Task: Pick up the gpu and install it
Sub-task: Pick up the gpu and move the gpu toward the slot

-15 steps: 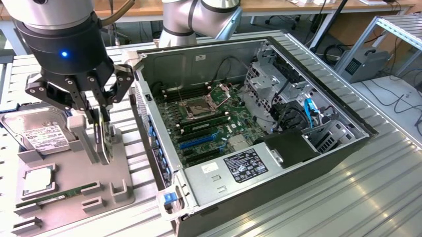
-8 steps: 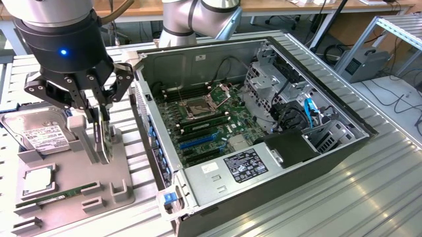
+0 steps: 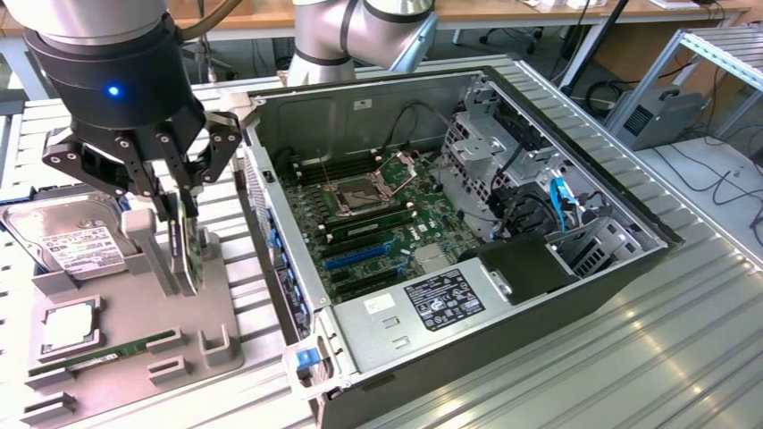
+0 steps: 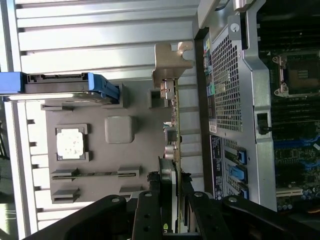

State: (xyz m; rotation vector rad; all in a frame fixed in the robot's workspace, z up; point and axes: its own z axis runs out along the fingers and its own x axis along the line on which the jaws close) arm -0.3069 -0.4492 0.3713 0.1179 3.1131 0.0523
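PC case (image 3: 357, 103): open, side off, mobo in view; lies on table at exterior view's right.
Table (image 3: 620, 357): ribbed metal.
Tray (image 3: 120, 331): grey parts holder, just beside case, at exterior view's left.
Gripper (image 3: 173, 207): over tray, pointing down; fingers (image 4: 150, 200) clamped on gpu's top edge, one per side.
Hard drive (image 3: 66, 237): at tray's far end.
gpu (image 4: 175, 135): upright on edge in tray slot, on tray's case-side edge; not in case.
CPU (image 3: 68, 326): flat in tray recess.
RAM stick (image 3: 102, 356): on edge in tray slots, near CPU.

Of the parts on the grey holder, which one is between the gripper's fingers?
The gpu, the thin card standing on edge, clasped by the gripper. The hard drive, CPU and RAM stick are apart from it.
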